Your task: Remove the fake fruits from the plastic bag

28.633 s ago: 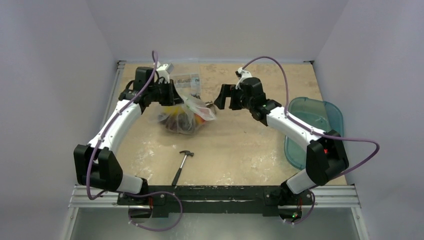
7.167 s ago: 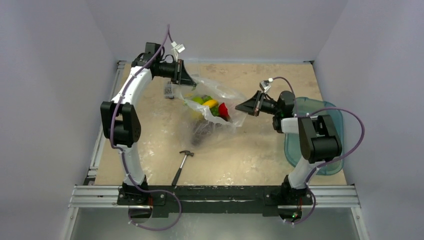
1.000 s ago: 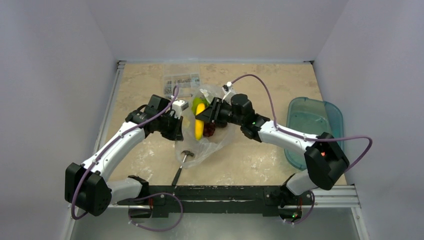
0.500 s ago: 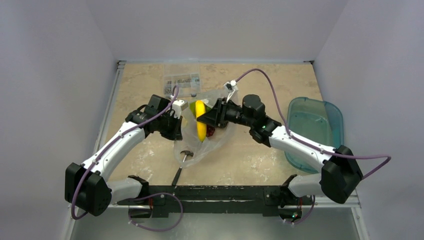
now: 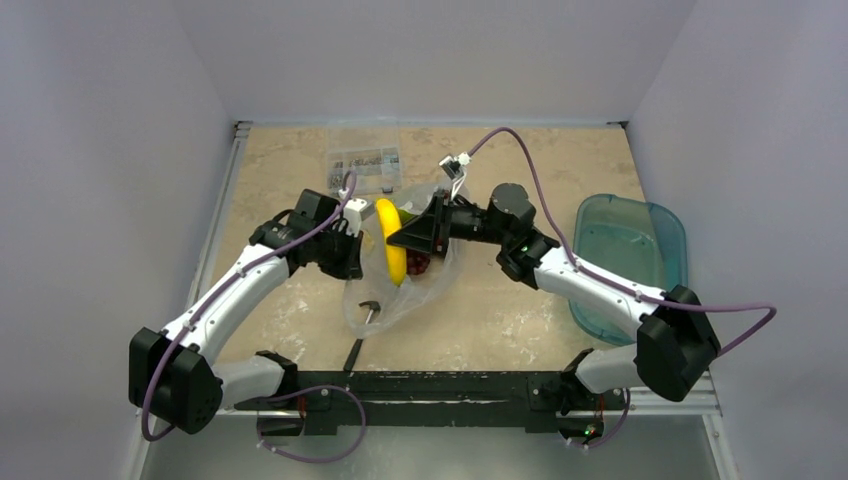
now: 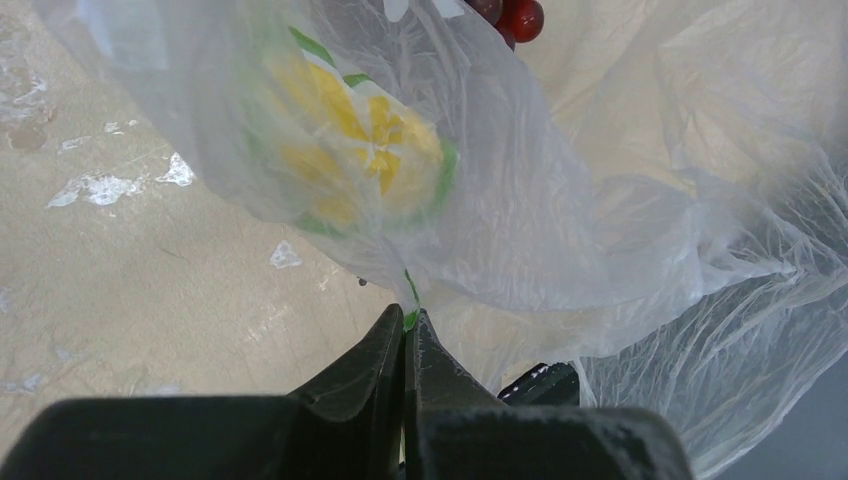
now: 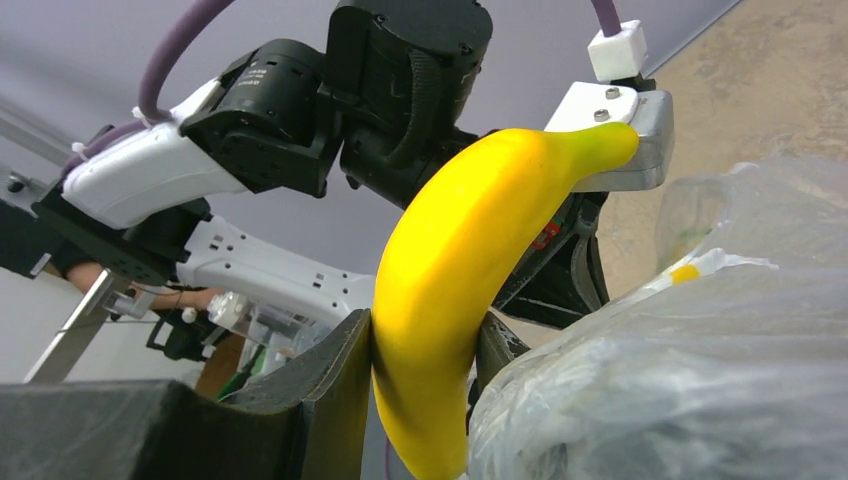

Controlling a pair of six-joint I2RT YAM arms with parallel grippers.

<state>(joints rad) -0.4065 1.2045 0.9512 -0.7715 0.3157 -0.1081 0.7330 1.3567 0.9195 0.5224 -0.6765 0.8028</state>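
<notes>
In the top view the thin transparent plastic bag (image 5: 412, 292) lies at the table's middle, and it also shows in the wrist views (image 6: 600, 200) (image 7: 700, 380). My left gripper (image 5: 352, 255) (image 6: 408, 318) is shut, pinching the bag's edge. My right gripper (image 5: 402, 240) (image 7: 425, 335) is shut on the yellow banana (image 5: 391, 245) (image 7: 470, 260), held up above the bag's mouth. Red fruits (image 5: 420, 265) (image 6: 515, 15) stay inside the bag. A blurred yellow-green print (image 6: 350, 150) shows on the film.
A hammer (image 5: 358, 342) lies near the front edge, its head under the bag. A clear box of small parts (image 5: 365, 165) sits at the back. A teal bin (image 5: 628, 255) stands at the right edge.
My right gripper has lifted the banana up and to the left, out of the bag's mouth. The left gripper has let go, pinched the bag anew and moved down and toward the front edge.
</notes>
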